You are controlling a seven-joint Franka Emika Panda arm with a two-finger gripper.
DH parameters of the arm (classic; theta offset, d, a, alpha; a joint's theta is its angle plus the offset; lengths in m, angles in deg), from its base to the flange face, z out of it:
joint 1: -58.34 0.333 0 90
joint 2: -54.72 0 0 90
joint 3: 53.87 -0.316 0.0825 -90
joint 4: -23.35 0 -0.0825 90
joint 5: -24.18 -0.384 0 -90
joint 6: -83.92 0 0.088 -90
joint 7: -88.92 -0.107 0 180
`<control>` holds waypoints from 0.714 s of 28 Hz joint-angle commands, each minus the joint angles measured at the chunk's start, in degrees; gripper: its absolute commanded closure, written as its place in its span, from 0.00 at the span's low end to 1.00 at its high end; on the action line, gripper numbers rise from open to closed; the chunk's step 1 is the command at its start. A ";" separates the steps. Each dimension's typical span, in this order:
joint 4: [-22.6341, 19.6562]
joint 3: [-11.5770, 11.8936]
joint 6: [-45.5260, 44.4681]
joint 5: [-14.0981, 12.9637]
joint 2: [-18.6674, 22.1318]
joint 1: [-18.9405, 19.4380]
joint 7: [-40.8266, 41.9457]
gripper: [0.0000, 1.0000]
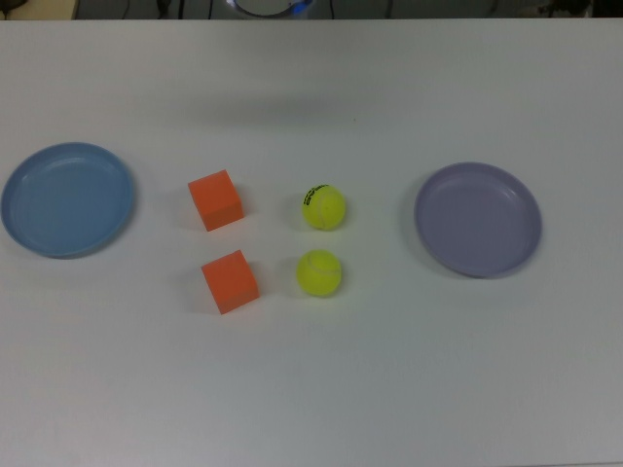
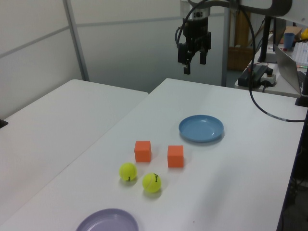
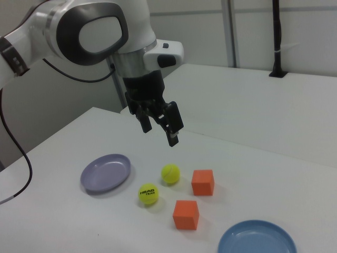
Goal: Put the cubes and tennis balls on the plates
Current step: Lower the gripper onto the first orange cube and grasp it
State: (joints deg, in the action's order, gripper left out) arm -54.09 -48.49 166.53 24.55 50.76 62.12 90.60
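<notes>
Orange and yellow-green sit between two bare plates in the top view: two cubes point(image 1: 215, 199) point(image 1: 230, 281) lie toward the blue plate point(image 1: 66, 199) at the top view's left, and two tennis balls point(image 1: 323, 207) point(image 1: 319, 272) lie toward the lavender plate point(image 1: 478, 219) at the top view's right. All four rest on the white counter point(image 1: 311, 389), apart from one another and off the plates. The arm does not show here.

In the left view, the gripper point(image 2: 192, 58) hangs high above the counter's far end, beyond the blue plate point(image 2: 201, 128), with its fingers point(image 2: 186, 60) spread and nothing between them. The cubes point(image 2: 142, 151) point(image 2: 175, 156) and balls point(image 2: 128, 172) point(image 2: 151, 183) lie untouched below.

In the right view, the gripper point(image 3: 160, 128) hovers well above the counter with its fingers point(image 3: 173, 125) apart, nearer the plain ball point(image 3: 170, 173) than the logo ball point(image 3: 149, 194). The cubes point(image 3: 202, 182) point(image 3: 186, 215) sit toward the blue plate point(image 3: 257, 240).

The task appears not yet begun; no object is on a plate. The first pick likely calls for descending over one piece, centring the open fingers around it and closing. The balls may roll if nudged off centre.
</notes>
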 commanded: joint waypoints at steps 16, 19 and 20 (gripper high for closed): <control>-1.57 -1.77 16.23 0.76 -14.57 4.64 0.43 0.00; -1.83 -1.77 20.82 3.05 -17.48 5.97 0.35 0.00; -1.84 -1.77 22.14 3.75 -18.45 6.32 0.35 0.00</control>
State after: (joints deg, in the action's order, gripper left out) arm -55.65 -50.73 182.68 25.49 36.51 66.39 90.66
